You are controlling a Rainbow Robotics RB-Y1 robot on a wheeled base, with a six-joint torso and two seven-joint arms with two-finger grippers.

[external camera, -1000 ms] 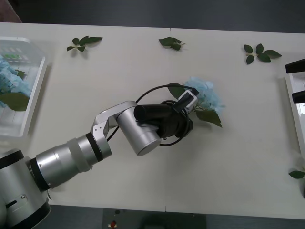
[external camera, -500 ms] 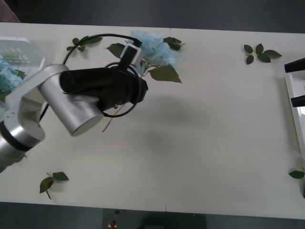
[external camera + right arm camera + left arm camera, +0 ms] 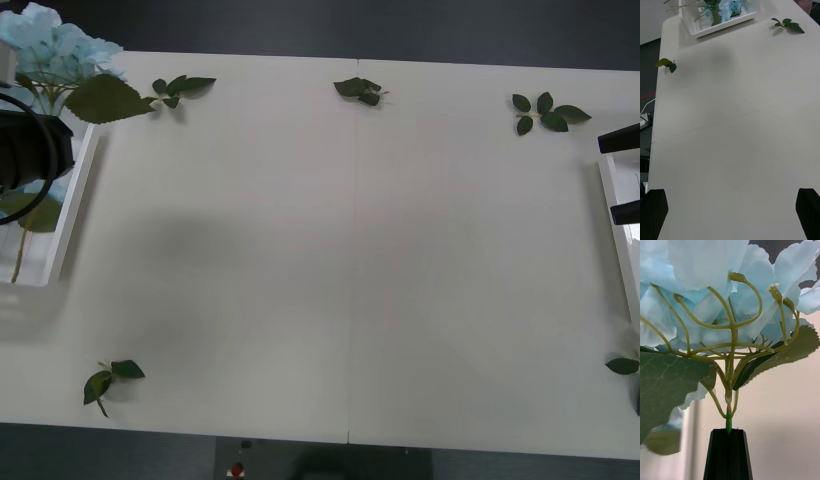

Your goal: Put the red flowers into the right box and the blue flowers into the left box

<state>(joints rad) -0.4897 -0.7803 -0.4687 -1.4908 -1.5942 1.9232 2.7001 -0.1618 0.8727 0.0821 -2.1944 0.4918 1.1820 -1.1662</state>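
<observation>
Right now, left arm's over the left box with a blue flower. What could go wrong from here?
1. The left gripper pinches only the thin stem just below the blue flower; the top-heavy bloom could swing or slip.
2. The bloom and its big leaf hang past the far rim of the left box; released here, it may land half out.
3. Blue flowers already lie in that box, so this one could rest on them and tip over the rim.
</observation>
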